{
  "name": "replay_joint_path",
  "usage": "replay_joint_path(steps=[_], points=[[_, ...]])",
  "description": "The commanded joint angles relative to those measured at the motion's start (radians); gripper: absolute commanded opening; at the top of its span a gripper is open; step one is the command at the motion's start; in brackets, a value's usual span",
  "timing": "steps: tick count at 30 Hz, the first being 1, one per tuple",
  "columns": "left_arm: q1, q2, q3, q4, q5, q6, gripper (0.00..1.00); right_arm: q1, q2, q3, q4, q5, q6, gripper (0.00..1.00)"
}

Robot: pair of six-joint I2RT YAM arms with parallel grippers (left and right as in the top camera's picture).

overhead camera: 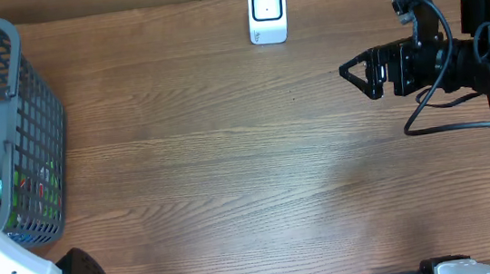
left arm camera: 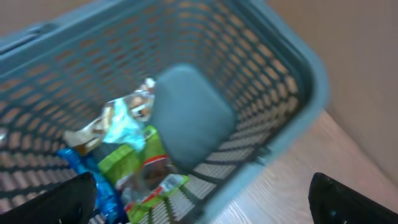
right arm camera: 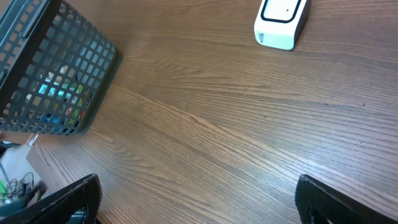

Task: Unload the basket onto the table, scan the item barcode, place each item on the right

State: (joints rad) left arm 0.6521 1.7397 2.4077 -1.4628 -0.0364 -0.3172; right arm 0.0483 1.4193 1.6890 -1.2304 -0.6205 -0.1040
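Several snack packets lie in the grey mesh basket (left arm camera: pixel 292 93): a green packet (left arm camera: pixel 134 163), a blue one (left arm camera: pixel 87 174) and a crinkled silver-teal wrapper (left arm camera: pixel 121 118). My left gripper (left arm camera: pixel 202 208) hovers open over the basket's near corner, holding nothing; its dark fingertips (left arm camera: pixel 59 200) frame the packets and the rim. The white barcode scanner (overhead camera: pixel 267 11) stands at the table's far edge, also in the right wrist view as the scanner (right arm camera: pixel 282 22). My right gripper (overhead camera: pixel 357 75) hangs open and empty above bare wood, right of the scanner.
The basket (overhead camera: pixel 17 134) fills the table's left end, with the left arm's white link (overhead camera: pixel 3 263) beside it. The right arm's body and cable (overhead camera: pixel 457 69) occupy the right side. Wood tabletop (overhead camera: pixel 249 173) lies between.
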Motion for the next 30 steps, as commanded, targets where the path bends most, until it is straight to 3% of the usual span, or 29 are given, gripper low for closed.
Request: replay_joint_path(steps=[1,11,16,21,30], points=[[0.044,0.04,0.014,-0.011,-0.063,-0.049,1.0,0.002,-0.004,0.027,-0.006,-0.002,0.003,1.0],[0.107,0.354,0.014,-0.136,-0.101,-0.039,1.0,0.002,-0.004,0.027,-0.02,-0.003,0.004,1.0],[0.122,0.5,0.014,-0.14,-0.132,-0.092,1.0,0.002,-0.004,0.027,-0.017,-0.003,0.034,1.0],[0.143,0.549,0.014,-0.115,-0.139,-0.091,0.97,0.002,-0.004,0.027,-0.019,-0.003,0.05,1.0],[0.187,0.549,0.014,-0.093,-0.158,-0.115,0.81,0.002,-0.002,0.027,0.014,-0.002,0.053,1.0]])
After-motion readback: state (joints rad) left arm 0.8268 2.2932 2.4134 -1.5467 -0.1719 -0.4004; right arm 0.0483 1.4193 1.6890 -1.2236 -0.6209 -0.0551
